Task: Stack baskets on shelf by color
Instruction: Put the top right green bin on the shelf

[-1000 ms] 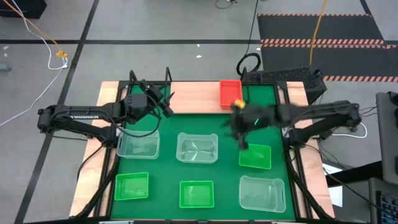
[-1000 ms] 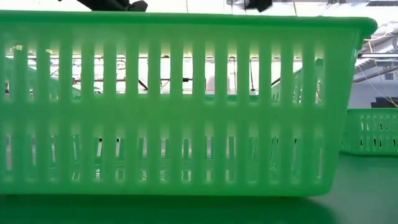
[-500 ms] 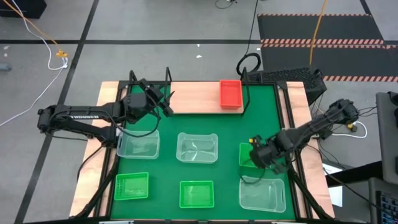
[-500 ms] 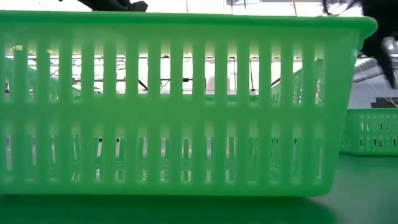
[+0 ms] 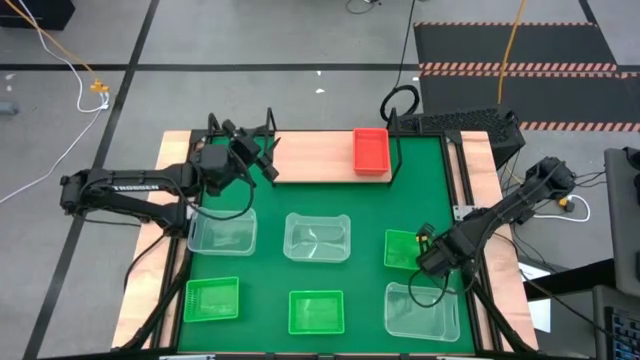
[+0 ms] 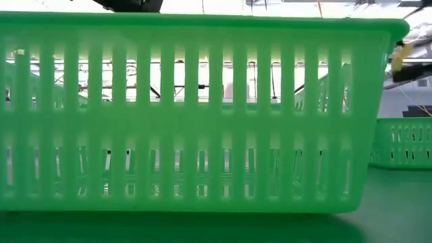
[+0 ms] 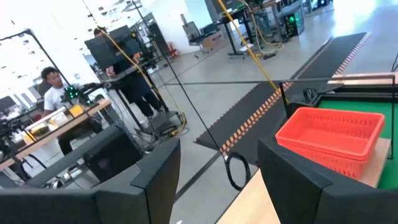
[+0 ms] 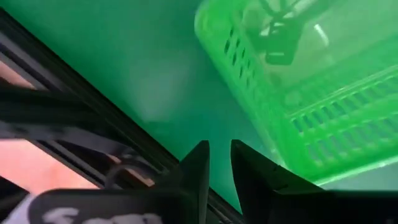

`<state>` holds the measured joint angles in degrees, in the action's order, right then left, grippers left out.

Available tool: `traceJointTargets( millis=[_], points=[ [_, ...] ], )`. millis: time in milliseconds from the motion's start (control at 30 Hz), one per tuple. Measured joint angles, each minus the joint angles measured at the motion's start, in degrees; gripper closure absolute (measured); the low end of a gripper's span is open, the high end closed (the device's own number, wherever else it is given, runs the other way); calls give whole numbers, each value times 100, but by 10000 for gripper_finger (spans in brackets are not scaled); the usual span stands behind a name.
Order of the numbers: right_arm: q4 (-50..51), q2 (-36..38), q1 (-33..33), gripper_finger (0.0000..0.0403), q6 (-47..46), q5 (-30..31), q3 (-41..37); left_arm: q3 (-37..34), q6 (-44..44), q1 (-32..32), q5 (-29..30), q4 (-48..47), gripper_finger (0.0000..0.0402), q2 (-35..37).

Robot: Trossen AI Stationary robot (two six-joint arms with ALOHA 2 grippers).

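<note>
A red basket (image 5: 371, 150) stands on the right end of the light-wood shelf (image 5: 315, 160); it also shows in the left wrist view as the red basket (image 7: 329, 134). Three green baskets (image 5: 405, 248) (image 5: 211, 299) (image 5: 316, 312) and three clear baskets (image 5: 222, 232) (image 5: 317, 237) (image 5: 422, 310) sit on the green mat. My left gripper (image 5: 262, 158) hovers open at the shelf's left end. My right gripper (image 5: 428, 252) hangs low just right of the right-hand green basket (image 8: 298, 93), with only a narrow slit between its fingers (image 8: 217, 158), and touches nothing.
The shelf's black rod frame (image 5: 268, 122) rises at the far edge. Pale wooden borders (image 5: 165, 230) flank the mat. A green basket (image 6: 202, 115) fills the low view, with another (image 6: 401, 142) to its right. People sit at desks beyond the table (image 7: 53, 93).
My right arm has swung quickly from the red basket on the shelf toward the table's near right, coming down beside the right-hand green basket. The red basket stays on the shelf. My left gripper has shifted slightly toward the far edge.
</note>
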<state>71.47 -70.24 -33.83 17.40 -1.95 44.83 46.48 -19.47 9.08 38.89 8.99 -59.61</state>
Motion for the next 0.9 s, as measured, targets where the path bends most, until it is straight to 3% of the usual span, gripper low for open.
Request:
traceJointTargets(
  millis=[300, 667, 900],
  points=[
    [-31, 2, -117, 344, 483, 1629, 44, 0, 392, 0, 0, -573, 188, -1],
    [-49, 2, -115, 344, 1969, 1967, 102, 0, 969, -11, 0, -1077, 188, -1],
    [-782, 2, -115, 344, 2529, 1971, -120, 0, 973, -11, 2, -1098, 188, -1]
  ],
)
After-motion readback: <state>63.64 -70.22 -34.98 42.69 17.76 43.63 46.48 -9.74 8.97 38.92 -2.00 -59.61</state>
